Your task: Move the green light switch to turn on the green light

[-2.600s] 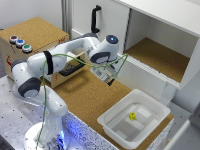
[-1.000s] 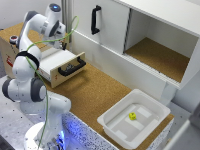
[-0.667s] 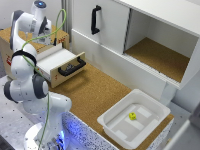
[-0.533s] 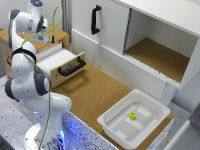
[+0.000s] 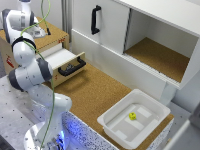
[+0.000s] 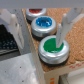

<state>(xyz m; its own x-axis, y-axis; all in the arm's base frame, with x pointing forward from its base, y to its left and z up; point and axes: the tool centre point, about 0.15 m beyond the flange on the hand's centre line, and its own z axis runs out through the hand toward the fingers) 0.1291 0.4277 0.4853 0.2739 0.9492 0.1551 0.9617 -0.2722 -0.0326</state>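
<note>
Arm is over the wooden box (image 5: 30, 47) at the desk's (image 5: 95, 95) far corner on the exterior view's left; green light switch (image 6: 54, 46) sits on the box top in a row with the blue-topped button (image 6: 42, 23) and the red-topped button (image 6: 35, 11), green at the end of the row, right at the box edge. One end effector (image 6: 62, 27) fingertip (image 6: 61, 44) is on or just over the green switch's rim; it's released, fully open. Box drawer (image 5: 67, 62) stands pulled out, and a white bin (image 5: 150, 125) holding a small yellow object (image 5: 132, 116) sits at the desk's near corner on the exterior view's right.

The green light switch (image 6: 53, 47) was closely flanked by the blue-topped button (image 6: 42, 23); its top was partly covered by a fingertip.
</note>
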